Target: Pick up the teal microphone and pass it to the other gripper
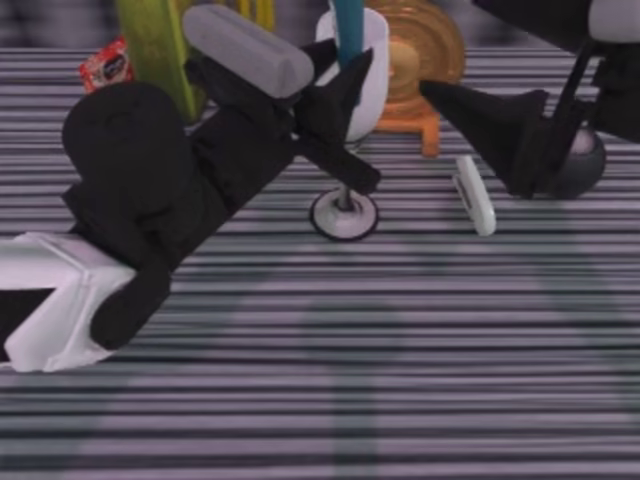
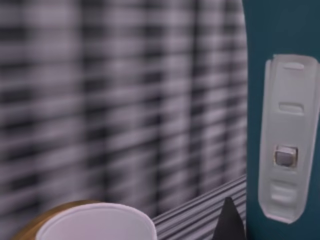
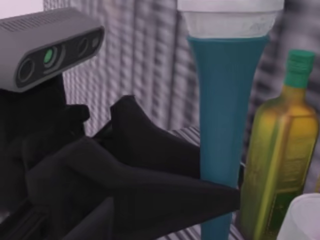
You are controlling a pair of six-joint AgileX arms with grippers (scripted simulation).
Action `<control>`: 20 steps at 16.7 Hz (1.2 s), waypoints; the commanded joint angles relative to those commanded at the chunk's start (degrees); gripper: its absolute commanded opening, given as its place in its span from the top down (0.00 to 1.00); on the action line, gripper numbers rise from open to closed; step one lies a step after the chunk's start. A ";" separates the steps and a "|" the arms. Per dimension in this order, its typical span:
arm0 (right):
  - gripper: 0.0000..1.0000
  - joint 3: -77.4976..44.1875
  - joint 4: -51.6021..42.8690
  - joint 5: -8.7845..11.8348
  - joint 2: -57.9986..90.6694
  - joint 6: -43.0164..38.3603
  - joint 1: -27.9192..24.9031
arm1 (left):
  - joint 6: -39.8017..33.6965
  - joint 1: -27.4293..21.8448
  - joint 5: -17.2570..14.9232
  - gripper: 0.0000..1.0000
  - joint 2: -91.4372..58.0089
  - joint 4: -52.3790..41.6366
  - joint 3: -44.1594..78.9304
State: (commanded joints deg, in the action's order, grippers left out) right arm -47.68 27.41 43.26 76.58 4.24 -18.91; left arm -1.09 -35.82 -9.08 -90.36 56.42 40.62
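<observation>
The teal microphone [image 1: 348, 25] stands upright in the air at the back middle, white head up. My left gripper [image 1: 345, 85] is shut on the lower part of its handle. In the right wrist view the microphone [image 3: 225, 110] rises between the left gripper's dark fingers [image 3: 150, 180]. In the left wrist view its handle with the white switch [image 2: 286, 157] lies right beside my fingertip [image 2: 230, 220]. The other gripper, my right one [image 1: 430, 95], hangs open to the right of the microphone, pointing left at it, apart from it.
A white goblet [image 1: 372, 75] with a round foot [image 1: 345, 215] stands under the left gripper. Behind are a yellow-green oil bottle [image 1: 155, 45], a red can [image 1: 105, 65] and a golden dish on an orange stand [image 1: 425, 55]. A flat white bar device [image 1: 475, 195] and a dark ball [image 1: 588, 165] lie at the right.
</observation>
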 joint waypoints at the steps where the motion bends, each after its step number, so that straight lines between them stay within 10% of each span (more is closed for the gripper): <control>1: 0.00 -0.42 0.20 0.44 0.77 0.02 -0.18 | 0.00 0.00 0.00 1.00 0.00 0.00 0.00; 8: 0.00 -1.20 0.32 -0.04 1.74 -0.02 -0.61 | 0.00 0.00 0.00 1.00 0.00 0.00 0.00; 16: 0.00 -14.70 2.18 -9.59 17.00 -0.37 -10.14 | 0.00 0.00 0.00 1.00 0.00 0.00 0.00; 20: 0.00 -16.23 2.34 -10.78 18.66 -0.41 -11.31 | 0.00 0.00 0.00 1.00 0.00 0.00 0.00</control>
State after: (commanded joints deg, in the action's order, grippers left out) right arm -63.92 29.74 32.48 95.24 3.82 -30.22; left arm -1.09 -35.82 -9.08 -90.36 56.42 40.62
